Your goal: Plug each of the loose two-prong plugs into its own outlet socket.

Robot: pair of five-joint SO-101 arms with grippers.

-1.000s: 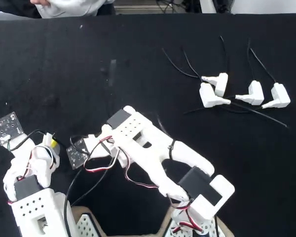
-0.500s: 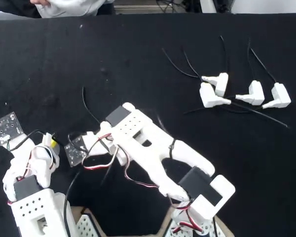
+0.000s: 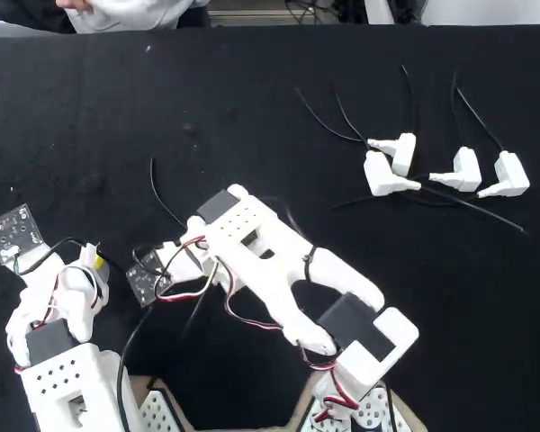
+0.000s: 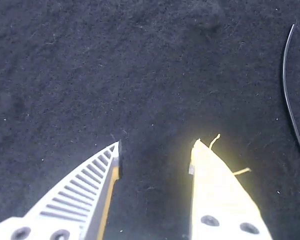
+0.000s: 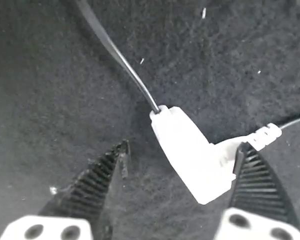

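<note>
Right wrist view has the right gripper (image 5: 181, 148) with its fingers spread and a white plug (image 5: 190, 162) lying on the cloth between them. The plug sits close to one finger, its long axis slanting across the gap and its cord (image 5: 115, 52) leading away. It lies toward the tabletop's (image 3: 252, 90) near left, under the right arm; the left gripper (image 4: 155, 150), also apart, hovers over bare cloth, and four more plugs (image 3: 384, 175) lie far right.

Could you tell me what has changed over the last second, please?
The right arm shifted slightly left, and a black wire swung into view beyond it. Its open fingers straddle a white plug. The left arm and four far plugs stayed put.
</note>
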